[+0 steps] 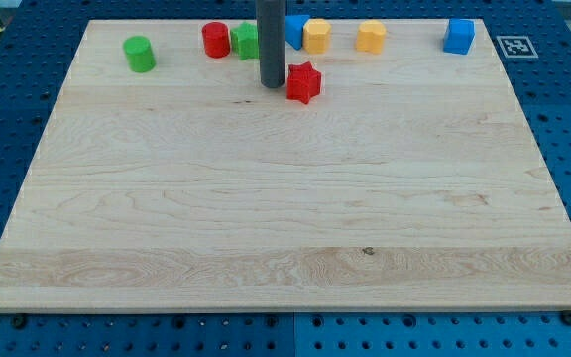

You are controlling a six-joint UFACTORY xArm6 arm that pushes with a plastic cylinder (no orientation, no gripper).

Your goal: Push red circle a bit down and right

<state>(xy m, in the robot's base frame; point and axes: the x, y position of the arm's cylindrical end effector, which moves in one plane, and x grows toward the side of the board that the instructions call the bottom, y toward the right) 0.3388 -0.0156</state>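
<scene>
The red circle [215, 40] is a short red cylinder near the board's top edge, left of centre. My tip [272, 85] is the lower end of the dark rod, resting on the board below and to the right of the red circle. A green block [245, 41] stands between the red circle and the rod, touching or nearly touching the circle's right side and partly hidden by the rod. A red star [303, 82] lies just right of my tip.
A green cylinder [139, 54] sits at the top left. A blue block [294, 31], partly behind the rod, two yellow blocks [317, 36] [371, 37] and a blue block [459, 36] line the top edge. The wooden board [285, 198] lies on a blue perforated table.
</scene>
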